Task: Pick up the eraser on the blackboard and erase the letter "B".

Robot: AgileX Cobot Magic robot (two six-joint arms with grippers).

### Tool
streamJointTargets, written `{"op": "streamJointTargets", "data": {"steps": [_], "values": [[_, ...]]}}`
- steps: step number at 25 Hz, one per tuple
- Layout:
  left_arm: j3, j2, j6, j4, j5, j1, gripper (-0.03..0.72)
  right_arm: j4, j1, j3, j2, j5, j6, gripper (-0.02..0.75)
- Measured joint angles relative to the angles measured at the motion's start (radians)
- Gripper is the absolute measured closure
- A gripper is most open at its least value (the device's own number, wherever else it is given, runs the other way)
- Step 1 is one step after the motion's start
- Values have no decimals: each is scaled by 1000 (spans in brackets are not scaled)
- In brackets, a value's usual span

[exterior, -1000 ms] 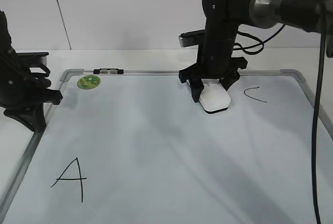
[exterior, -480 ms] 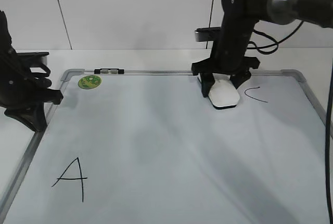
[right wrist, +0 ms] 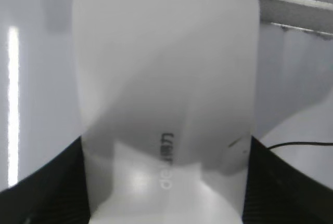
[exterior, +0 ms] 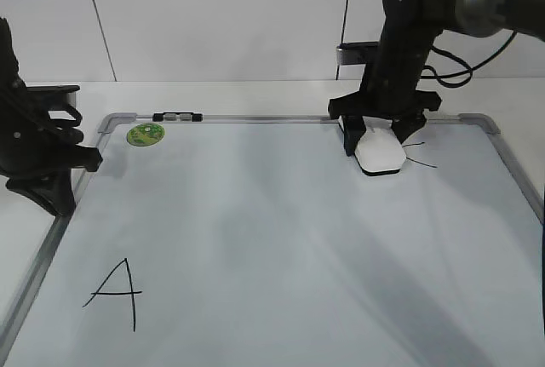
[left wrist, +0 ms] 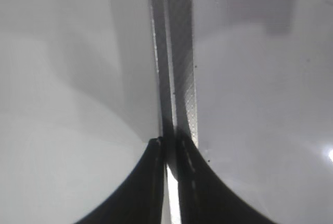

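Right wrist view was filled almost wholly by the eraser, a white rounded block with faint print, pinched between the two dark fingers of the right gripper — closed firmly on it from both sides. A thin black stroke showed just beside it at the right. From the exterior view the same right gripper stood nearly upright near the far right corner of the blackboard, pressing the eraser flat on the white surface, with only the tail of a black curve peeking out at its right edge. No letter "B" could be made out in any view.

Counted on the board: one eraser, one large letter "A" near the front left corner, one round green sticker and one small dark clip by the far left corner.

The left gripper hung over the left frame rail, well apart from the eraser. Only the left wrist view showed its fingers nearly together, holding nothing, straddling the silver frame rail — a detail the exterior view hid.
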State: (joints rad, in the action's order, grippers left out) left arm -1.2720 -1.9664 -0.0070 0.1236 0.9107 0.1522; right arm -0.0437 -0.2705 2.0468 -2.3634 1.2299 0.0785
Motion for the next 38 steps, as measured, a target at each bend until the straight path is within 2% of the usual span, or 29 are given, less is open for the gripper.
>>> {"op": "streamJointTargets", "data": {"steps": [3,9,12,17,26,38], "values": [[0,0,0,0,2,0,656,7,-37,0,0,0,0,195],[0,0,0,4,2,0,655,-12,-165,0,0,-2,0,195],[0,0,0,4,2,0,655,-11,-179,0,-2,-2,0,195],[0,0,7,6,2,0,655,4,-155,0,-2,-4,0,195],[0,0,7,8,0,0,655,26,-4,0,-2,-4,13,195],[0,0,7,8,2,0,654,-36,4,-13,35,-3,-12,195]]}}
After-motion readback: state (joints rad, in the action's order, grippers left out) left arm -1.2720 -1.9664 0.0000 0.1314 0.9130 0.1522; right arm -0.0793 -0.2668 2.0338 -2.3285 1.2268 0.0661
